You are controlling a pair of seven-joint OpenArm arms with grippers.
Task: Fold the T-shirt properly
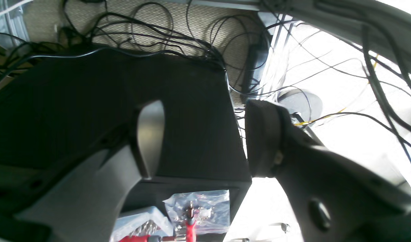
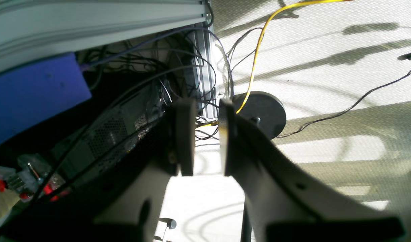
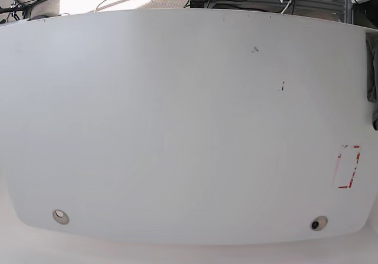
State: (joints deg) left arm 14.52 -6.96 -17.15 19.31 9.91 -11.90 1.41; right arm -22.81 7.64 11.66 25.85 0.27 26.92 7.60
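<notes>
Only a narrow strip of the T-shirt (image 3: 372, 78), dark grey cloth, shows at the far right edge of the white table (image 3: 177, 128) in the base view. Neither arm appears in that view. The left wrist view has my left gripper (image 1: 205, 141) half open, with nothing between its fingers and a black box behind them. My right gripper (image 2: 206, 141) looks down at the floor beside the table frame in the right wrist view. Its jaws stand a narrow gap apart and hold nothing. No cloth shows in either wrist view.
A red-marked rectangle (image 3: 347, 167) sits near the table's right front, with two small round holes (image 3: 59, 217) along the front edge. Off the table lie a black box (image 1: 74, 101), tangled cables (image 1: 158, 33), a plastic bag of parts (image 1: 198, 211), a blue box (image 2: 34, 97) and a round black foot (image 2: 264, 114).
</notes>
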